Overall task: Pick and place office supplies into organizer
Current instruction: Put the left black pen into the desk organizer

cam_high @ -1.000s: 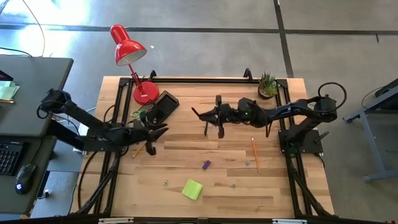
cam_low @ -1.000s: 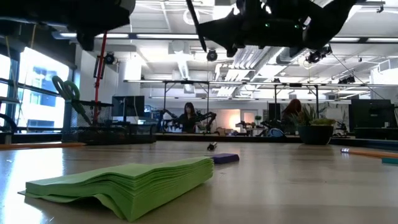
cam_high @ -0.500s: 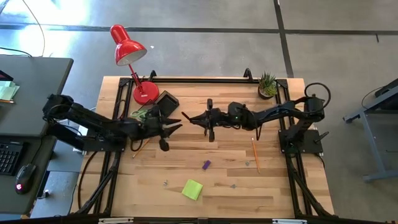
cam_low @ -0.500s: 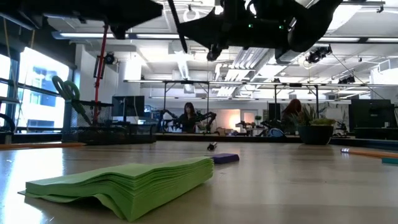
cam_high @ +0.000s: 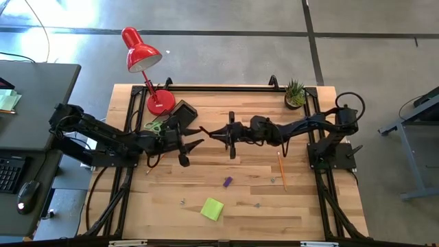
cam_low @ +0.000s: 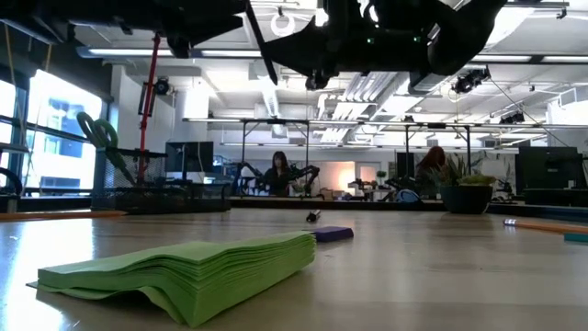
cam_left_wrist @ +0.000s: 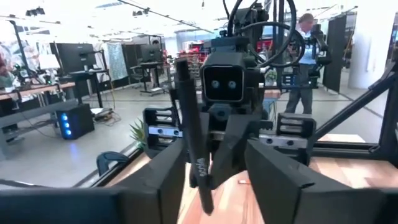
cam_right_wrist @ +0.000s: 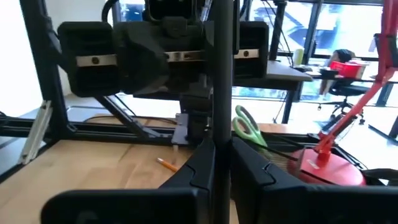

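We see the right gripper above mid-table, fingers clamped on a dark pen; in the right wrist view the pen stands upright between the closed fingers, a plain dark stick poking out above and below the grip; the left wrist view shows the same pen slightly tilted, pale lettering near its lower end.

Left gripper faces it, just beside, fingers spread wide and holding nothing; its two fingertips straddle a gap aimed at the right gripper; we can't tell if anything touches between the two.

Organizer: black tray at the table's back-left, next to the red lamp base; green-handled scissors stand at its left side, handles up in the low view.

Loose on the wood: orange pencil at right near the right arm's base; another orange pencil partly under the left arm; purple piece front of centre; lime-green sticky-note pad near the front edge; tiny clips beside it, well apart from each other.

Potted plant in the back-right corner; a black frame rail runs along the table's back edge and sides; open wood between the grippers and the front edge, apart from those small items.
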You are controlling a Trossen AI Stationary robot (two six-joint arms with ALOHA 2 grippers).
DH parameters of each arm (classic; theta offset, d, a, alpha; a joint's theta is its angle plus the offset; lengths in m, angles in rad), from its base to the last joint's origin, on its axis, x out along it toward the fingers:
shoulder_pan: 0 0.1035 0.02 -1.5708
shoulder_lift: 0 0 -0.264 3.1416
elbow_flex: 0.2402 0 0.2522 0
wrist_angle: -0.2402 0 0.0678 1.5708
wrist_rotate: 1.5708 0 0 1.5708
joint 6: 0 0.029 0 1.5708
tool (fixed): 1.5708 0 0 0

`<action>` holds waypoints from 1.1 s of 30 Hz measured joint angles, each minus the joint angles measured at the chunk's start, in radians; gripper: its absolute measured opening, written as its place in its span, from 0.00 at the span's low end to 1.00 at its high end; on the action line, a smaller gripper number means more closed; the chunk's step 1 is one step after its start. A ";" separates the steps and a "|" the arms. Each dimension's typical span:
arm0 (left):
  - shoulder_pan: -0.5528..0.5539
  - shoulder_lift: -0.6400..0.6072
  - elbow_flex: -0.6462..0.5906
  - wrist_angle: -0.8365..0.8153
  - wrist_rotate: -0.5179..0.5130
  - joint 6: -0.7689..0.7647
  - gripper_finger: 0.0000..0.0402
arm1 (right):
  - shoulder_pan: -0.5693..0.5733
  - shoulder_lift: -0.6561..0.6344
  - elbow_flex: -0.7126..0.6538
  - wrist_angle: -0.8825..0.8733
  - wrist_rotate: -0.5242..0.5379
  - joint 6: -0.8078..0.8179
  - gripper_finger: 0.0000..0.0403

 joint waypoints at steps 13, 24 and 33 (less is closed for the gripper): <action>0.000 0.029 0.000 0.073 0.003 -0.124 0.45 | 0.006 0.000 0.000 -0.009 -0.009 -0.019 0.05; 0.001 0.182 0.044 0.164 -0.030 -0.123 0.35 | 0.005 0.001 -0.001 -0.040 -0.019 -0.021 0.05; 0.000 0.206 0.079 0.084 -0.045 -0.116 0.28 | 0.006 0.000 -0.001 -0.086 -0.020 -0.022 0.05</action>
